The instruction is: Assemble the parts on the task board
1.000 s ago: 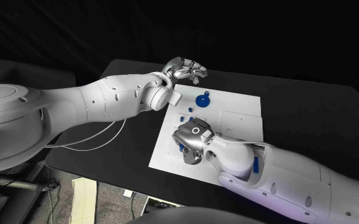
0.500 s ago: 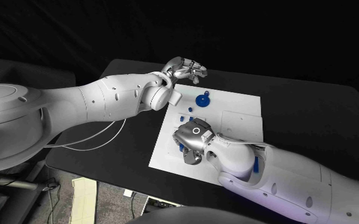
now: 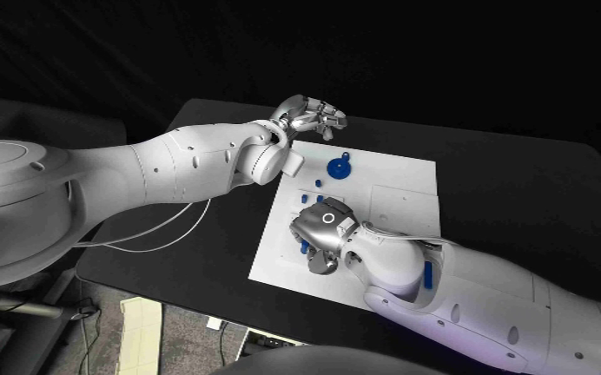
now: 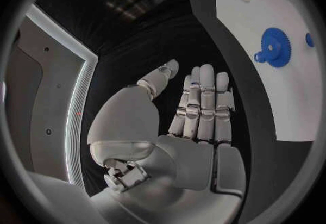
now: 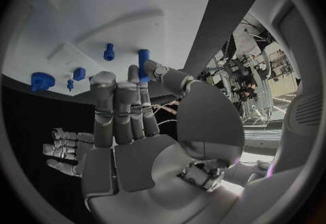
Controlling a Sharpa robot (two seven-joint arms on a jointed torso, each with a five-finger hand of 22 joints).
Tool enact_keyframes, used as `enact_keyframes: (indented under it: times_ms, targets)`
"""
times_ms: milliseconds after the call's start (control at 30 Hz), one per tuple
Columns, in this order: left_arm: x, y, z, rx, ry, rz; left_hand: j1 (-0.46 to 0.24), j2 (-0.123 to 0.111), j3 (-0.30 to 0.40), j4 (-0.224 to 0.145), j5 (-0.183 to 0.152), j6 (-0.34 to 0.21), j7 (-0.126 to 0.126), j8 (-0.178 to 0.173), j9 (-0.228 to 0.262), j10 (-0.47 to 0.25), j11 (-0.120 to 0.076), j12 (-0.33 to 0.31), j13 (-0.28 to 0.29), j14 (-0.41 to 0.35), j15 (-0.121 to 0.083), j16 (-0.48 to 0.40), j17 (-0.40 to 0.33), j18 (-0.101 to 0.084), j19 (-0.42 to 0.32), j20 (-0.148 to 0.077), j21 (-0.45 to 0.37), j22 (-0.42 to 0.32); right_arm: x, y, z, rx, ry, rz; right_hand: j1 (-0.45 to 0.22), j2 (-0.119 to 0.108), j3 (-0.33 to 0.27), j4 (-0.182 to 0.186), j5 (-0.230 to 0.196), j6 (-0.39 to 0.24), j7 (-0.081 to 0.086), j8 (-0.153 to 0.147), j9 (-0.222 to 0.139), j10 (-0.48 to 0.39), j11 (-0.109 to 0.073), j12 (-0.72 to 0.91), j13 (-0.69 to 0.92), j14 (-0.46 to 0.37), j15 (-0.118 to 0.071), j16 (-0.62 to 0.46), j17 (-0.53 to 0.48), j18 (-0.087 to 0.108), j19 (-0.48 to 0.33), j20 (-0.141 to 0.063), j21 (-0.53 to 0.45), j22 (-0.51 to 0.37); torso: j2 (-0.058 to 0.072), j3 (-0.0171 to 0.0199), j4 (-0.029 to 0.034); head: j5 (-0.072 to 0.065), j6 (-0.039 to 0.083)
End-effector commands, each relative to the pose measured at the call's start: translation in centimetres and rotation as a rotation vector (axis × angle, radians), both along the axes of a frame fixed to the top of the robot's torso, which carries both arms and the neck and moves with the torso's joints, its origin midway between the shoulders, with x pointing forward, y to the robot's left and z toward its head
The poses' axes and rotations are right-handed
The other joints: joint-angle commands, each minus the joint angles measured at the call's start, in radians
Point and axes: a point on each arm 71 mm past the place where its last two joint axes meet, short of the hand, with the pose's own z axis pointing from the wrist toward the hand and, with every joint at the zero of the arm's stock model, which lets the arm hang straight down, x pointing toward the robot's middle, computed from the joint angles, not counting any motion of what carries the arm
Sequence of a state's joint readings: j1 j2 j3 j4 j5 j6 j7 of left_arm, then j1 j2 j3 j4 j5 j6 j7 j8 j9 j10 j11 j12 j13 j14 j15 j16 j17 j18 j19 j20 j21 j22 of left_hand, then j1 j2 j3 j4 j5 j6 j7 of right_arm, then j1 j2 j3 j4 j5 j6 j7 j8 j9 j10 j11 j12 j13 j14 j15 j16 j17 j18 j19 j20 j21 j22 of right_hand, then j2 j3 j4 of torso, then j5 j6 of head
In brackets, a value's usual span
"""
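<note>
While it lies flat in the middle of the black table (image 3: pixel 501 175), the task board (image 3: pixel 401 210) carries the blue parts on its half nearer the left arm.

Task board: a white plate with a raised square panel on the side away from the left arm.

Gear: a blue toothed gear (image 3: pixel 338 167) stands on the board near its far edge; the left wrist view shows it too (image 4: pixel 274 48), with a small knob at its rim.

Small parts: a few little blue pieces (image 3: pixel 320 186) sit between the gear and the right hand, well apart from each other; the right wrist view shows a short peg (image 5: pixel 108 51) and a small block (image 5: pixel 79 74) standing on the white surface.

Held part: a blue peg (image 5: pixel 143 64) stands upright between the thumb and fingertips of the right hand.

Right hand: the right hand (image 3: pixel 326 238) is low over the near half of the board, pinching the peg, the other fingers straight and side by side.

Left hand: the left hand (image 3: pixel 311 118) hangs above the table just beyond the board's far corner, holding nothing; in its wrist view the fingers (image 4: pixel 204 101) are partly curled and the thumb stands apart.
</note>
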State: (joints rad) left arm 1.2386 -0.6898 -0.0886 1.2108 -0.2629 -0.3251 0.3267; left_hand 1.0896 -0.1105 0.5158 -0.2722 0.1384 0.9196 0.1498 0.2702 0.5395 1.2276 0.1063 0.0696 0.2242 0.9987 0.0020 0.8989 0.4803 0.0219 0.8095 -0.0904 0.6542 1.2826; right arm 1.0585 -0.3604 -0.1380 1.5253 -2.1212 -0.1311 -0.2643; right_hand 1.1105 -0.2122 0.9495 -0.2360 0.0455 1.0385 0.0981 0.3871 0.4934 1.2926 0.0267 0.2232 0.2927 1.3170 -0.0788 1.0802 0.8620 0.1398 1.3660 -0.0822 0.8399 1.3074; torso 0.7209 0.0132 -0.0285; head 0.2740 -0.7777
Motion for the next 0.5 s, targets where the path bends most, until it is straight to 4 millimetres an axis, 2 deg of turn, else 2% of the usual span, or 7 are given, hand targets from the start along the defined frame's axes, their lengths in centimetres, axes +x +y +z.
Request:
enact_keyframes:
  times_ms: [33,500]
  targets:
    - [0.00,-0.28,0.17,-0.011,-0.004,-0.015,0.000,0.010,-0.004,0.000,0.004,-0.003,-0.001,0.004,-0.002,-0.009,0.001,0.003,-0.001,0.003,0.007,-0.005,0.001,0.015,0.007,0.000,-0.007,0.001,-0.08,0.04,-0.38,-0.025,-0.007,0.009,0.004,0.007,0.004,0.000,0.003,0.007,0.002,0.003,0.001,0.016,0.000,0.001,0.001,-0.010,-0.006,0.006,0.002,0.122,0.000,-0.006,0.004,0.015,0.000,0.0002,0.0001,-0.001,0.001]
    - [0.00,-0.39,0.17,-0.012,-0.003,-0.017,0.000,0.010,-0.004,0.000,0.004,-0.003,-0.001,0.005,-0.002,-0.009,0.001,0.003,-0.001,0.003,0.007,-0.005,0.002,0.015,0.007,0.001,-0.007,0.002,-0.43,0.32,-0.83,-0.039,0.005,0.024,0.004,0.007,0.004,0.000,0.003,0.007,0.002,0.003,0.002,0.016,0.000,0.001,0.002,-0.010,-0.006,0.006,0.002,0.122,0.000,-0.006,0.004,0.015,0.000,-0.0004,0.0002,-0.001,0.003]
